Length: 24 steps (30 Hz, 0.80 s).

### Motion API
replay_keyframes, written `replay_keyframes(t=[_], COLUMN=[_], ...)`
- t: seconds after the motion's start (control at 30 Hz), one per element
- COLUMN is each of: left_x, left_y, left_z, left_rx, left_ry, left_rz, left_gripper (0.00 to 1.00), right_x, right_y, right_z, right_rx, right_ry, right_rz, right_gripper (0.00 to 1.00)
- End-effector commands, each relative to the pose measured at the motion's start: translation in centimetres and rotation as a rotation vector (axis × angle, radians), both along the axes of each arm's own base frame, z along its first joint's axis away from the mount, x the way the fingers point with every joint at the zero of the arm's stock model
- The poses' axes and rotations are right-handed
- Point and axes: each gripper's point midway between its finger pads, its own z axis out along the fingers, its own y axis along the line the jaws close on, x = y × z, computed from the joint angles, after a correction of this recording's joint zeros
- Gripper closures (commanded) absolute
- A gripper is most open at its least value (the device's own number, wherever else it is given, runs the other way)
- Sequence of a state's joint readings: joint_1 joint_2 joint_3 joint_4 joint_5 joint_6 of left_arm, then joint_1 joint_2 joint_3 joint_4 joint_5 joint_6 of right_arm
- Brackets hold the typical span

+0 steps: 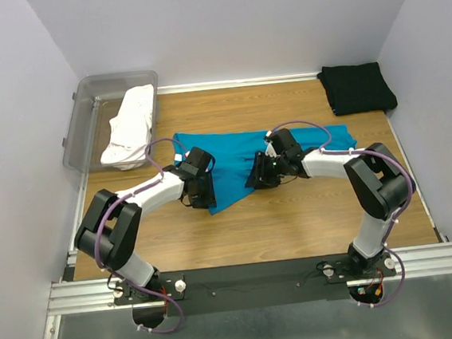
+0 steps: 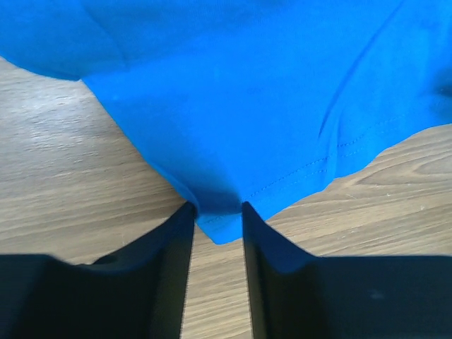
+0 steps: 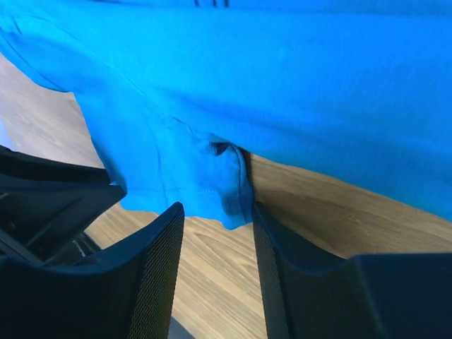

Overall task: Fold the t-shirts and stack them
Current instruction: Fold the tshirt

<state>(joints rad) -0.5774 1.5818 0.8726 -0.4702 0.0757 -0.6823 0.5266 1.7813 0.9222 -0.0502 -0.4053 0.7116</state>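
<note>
The desk (image 1: 295, 219) is boxed in by walls on three sides, with a wide strip of bare wood between the arms' bases and the cloth.

The teal shirt (image 1: 233, 157) lies spread across the middle. Its far edge is fairly straight and its near edge dips to a point on the left.

The tub (image 1: 84, 111) sits in the far left corner with the white shirt (image 1: 132, 126) bunched inside. The black shirt (image 1: 356, 87) is folded in the far right corner, well apart from the teal one.

The left gripper (image 2: 217, 212) straddles that near hem corner, and its fingers (image 2: 176, 240) touch cloth on both sides. Whether it's actually pinching, can't tell.

The right gripper (image 3: 215, 212) is at the near hem further right. Its jaws are apart, with a fold of hem drooping between them against one finger, not clamped.
</note>
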Motion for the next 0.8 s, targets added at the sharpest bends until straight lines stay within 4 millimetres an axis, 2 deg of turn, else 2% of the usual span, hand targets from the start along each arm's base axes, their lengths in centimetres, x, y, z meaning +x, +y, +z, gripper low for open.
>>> replay_keyframes(t=[0.0, 0.03, 0.07, 0.2, 0.3, 0.37, 0.4, 0.47, 0.53, 0.57, 0.6, 0.63, 0.67, 0.73, 0.77], left_x=[-1.3, -1.2, -1.1, -0.2, 1.2, 2.7, 4.2, 5.7, 8.3, 9.1, 9.9, 11.3, 12.3, 14.5, 15.6], left_y=[-0.1, -0.1, -0.1, -0.2, -0.2, -0.6, -0.1, 0.0, 0.3, 0.5, 0.8, 0.7, 1.4, 1.3, 1.8], left_z=[-1.6, -1.6, -1.5, -0.9, 0.1, 1.7, 2.8, 4.0, 5.9, 6.3, 6.1, 7.1, 7.3, 7.6, 6.9], left_rx=[0.010, 0.010, 0.010, 0.023, 0.045, 0.047, 0.077, 0.082, 0.092, 0.101, 0.116, 0.113, 0.123, 0.117, 0.131], left_ry=[0.063, 0.061, 0.059, 0.030, -0.010, -0.051, -0.100, -0.134, -0.193, -0.207, -0.207, -0.239, -0.250, -0.288, -0.290], left_rz=[-0.006, -0.008, -0.006, 0.003, 0.011, 0.008, 0.021, 0.026, 0.031, 0.033, 0.037, 0.041, 0.043, 0.042, 0.036], left_gripper=[0.68, 0.72, 0.81, 1.00, 1.00, 1.00, 1.00, 1.00, 1.00, 1.00, 1.00, 1.00, 1.00, 1.00, 1.00], right_x=[-1.9, -1.8, -1.8, -1.1, -0.1, 1.0, 1.4, 3.0, 4.4, 5.0, 6.5, 7.2, 7.9, 9.9, 11.1], right_y=[-0.2, -0.1, 0.0, 0.3, 0.8, 1.3, 1.4, 2.1, 2.4, 2.5, 2.7, 2.7, 2.7, 2.6, 2.6], right_z=[-1.8, -1.8, -1.8, -1.4, -0.5, 0.6, 1.0, 2.6, 3.4, 3.8, 5.0, 4.8, 5.0, 5.4, 6.0], right_rx=[-0.017, -0.015, -0.016, -0.012, -0.002, 0.007, 0.007, 0.026, 0.038, 0.044, 0.061, 0.060, 0.067, 0.076, 0.083], right_ry=[0.077, 0.077, 0.076, 0.061, 0.036, 0.004, -0.008, -0.043, -0.059, -0.069, -0.096, -0.093, -0.098, -0.112, -0.133], right_rz=[0.018, 0.022, 0.026, 0.029, 0.024, 0.019, 0.013, 0.002, -0.014, -0.018, -0.035, -0.044, -0.053, -0.082, -0.089], right_gripper=[0.55, 0.58, 0.66, 0.87, 0.96, 0.97, 0.98, 0.98, 0.98, 0.98, 0.98, 0.98, 0.98, 0.98, 0.98])
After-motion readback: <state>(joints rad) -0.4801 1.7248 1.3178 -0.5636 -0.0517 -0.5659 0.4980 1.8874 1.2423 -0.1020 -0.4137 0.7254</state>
